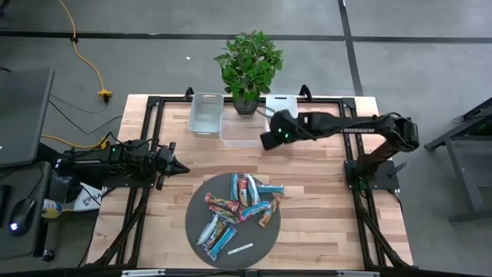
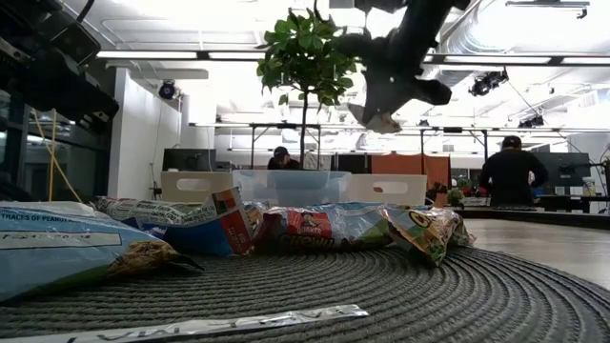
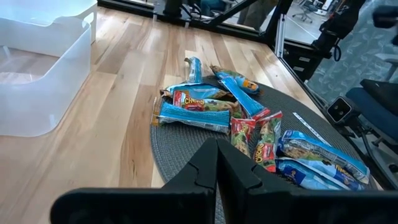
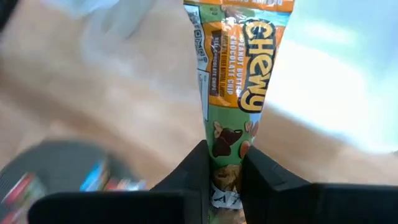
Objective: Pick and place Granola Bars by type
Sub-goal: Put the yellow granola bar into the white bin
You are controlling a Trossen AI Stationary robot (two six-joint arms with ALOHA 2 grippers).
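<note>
Several granola bars (image 1: 238, 204) in light blue, red and tan-orange wrappers lie heaped on a round dark grey mat (image 1: 198, 231); the left wrist view shows the same heap (image 3: 249, 118). My right gripper (image 1: 269, 140) hangs high over the bins at the table's far side, shut on one orange-and-green granola bar (image 4: 239, 74). In the low view this gripper (image 2: 386, 100) is well above the table. My left gripper (image 1: 183, 167) waits shut at the table's left side, its fingertips (image 3: 216, 146) pointing toward the mat. My right gripper pinches the orange-and-green bar's green end (image 4: 225, 158) between its two fingers. The bar sticks out lengthwise past the fingertips, along the fingers. The fingers slant downward, and the bar is lifted clear of the table and the mat.
Three bins stand in a row at the far edge: a white one (image 1: 206, 113), a clear one (image 1: 242, 131) and another white one (image 1: 281, 104). A potted plant (image 1: 247, 65) stands behind them. A thin white strip (image 1: 240, 248) lies on the mat's near side.
</note>
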